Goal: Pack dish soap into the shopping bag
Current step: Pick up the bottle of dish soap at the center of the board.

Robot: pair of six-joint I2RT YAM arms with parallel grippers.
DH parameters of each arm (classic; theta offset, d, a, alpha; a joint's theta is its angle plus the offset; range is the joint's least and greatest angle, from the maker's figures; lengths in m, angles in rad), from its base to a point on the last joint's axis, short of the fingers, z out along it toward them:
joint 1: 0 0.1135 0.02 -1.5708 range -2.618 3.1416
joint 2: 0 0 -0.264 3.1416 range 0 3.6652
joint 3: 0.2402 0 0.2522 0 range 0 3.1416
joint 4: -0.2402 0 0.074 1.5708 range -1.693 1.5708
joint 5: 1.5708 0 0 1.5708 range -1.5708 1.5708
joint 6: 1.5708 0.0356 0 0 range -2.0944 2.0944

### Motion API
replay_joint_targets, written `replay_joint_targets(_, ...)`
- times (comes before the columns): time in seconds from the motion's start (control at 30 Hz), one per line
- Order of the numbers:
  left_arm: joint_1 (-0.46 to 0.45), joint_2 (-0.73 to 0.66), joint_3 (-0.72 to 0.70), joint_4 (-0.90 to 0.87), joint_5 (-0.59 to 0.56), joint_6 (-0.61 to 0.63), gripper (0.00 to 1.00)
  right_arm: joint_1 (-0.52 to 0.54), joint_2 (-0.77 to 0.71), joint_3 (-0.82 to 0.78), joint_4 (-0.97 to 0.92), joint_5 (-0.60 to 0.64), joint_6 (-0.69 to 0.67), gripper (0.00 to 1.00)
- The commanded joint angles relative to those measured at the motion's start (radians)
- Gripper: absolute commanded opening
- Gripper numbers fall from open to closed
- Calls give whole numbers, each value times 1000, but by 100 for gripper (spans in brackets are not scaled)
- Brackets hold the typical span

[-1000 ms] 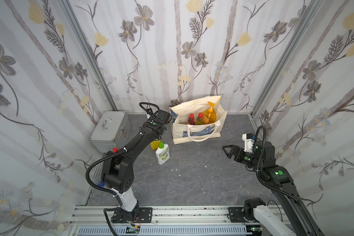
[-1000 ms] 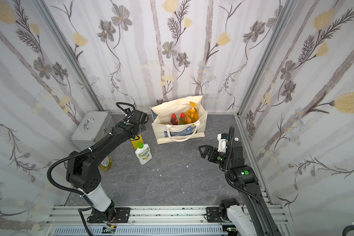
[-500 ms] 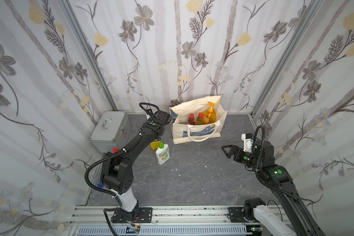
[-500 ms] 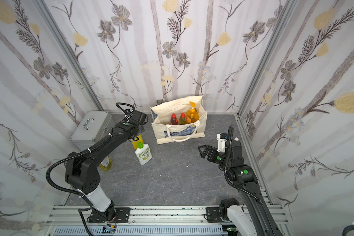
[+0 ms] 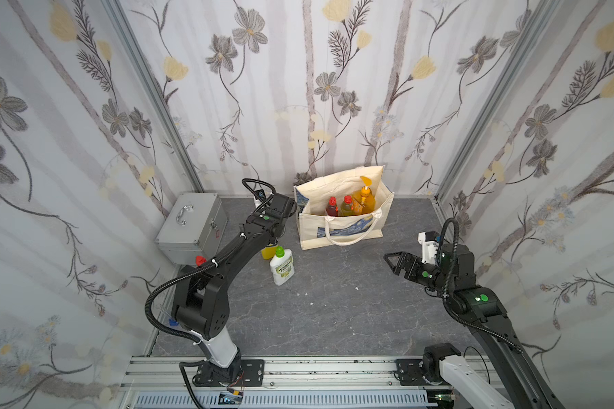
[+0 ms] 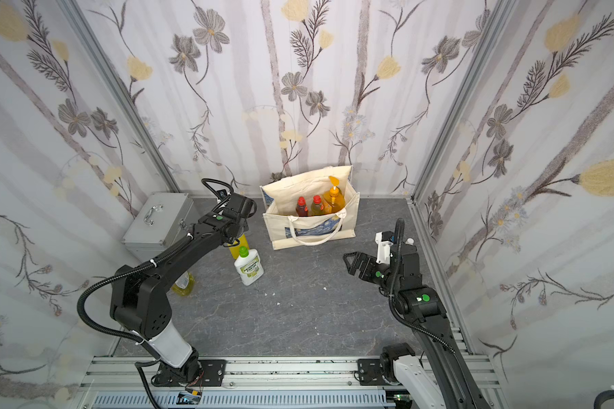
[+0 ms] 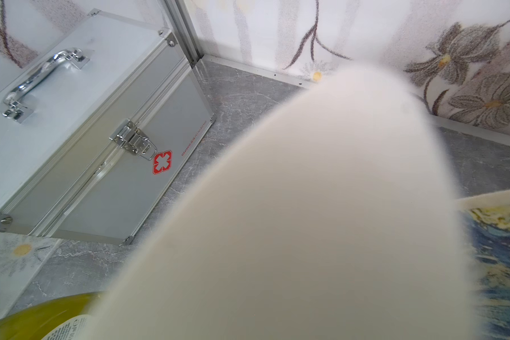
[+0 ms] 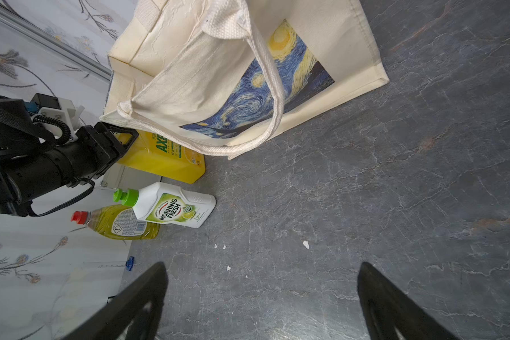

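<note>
The cream shopping bag (image 5: 344,226) (image 6: 312,230) (image 8: 321,44) stands open at the back wall. Inside it are a dark red bottle (image 5: 332,209), a yellow-green one (image 5: 347,207) and an orange pump bottle (image 5: 366,200). Left of the bag stands a yellow pump bottle (image 6: 238,248) (image 8: 165,159). My left gripper (image 8: 128,141) is down at its top, and its white pump (image 7: 306,220) fills the left wrist view and hides the jaws. A white green-capped bottle (image 5: 281,267) (image 8: 174,206) and a yellow-green red-capped one (image 6: 184,283) (image 8: 121,223) stand nearby. My right gripper (image 5: 392,260) (image 8: 262,309) hovers open and empty at the right.
A silver metal case (image 5: 192,226) (image 7: 71,117) sits in the back left corner, close behind the left arm. Small white crumbs (image 8: 306,244) lie on the grey floor. Flowered walls close in three sides.
The left wrist has stayed at the same height over the yellow pump bottle. The right arm, the bag and the other bottles have not moved.
</note>
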Motion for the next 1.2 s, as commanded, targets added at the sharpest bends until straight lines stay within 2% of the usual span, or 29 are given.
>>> replay_joint_targets(0.0,-4,22,-16,-161,138,-27,57,0,-2,1,35,-1,-3,100)
replay_joint_targets(0.17,-5,5,-14,-161,132,-22,48,1,0,1,37,0,-3,100)
replay_joint_targets(0.43,-7,-15,64,-200,145,5,41,1,1,0,37,-2,-1,100)
replay_joint_targets(1.17,-8,-91,210,-249,101,62,39,1,14,2,42,-12,7,100)
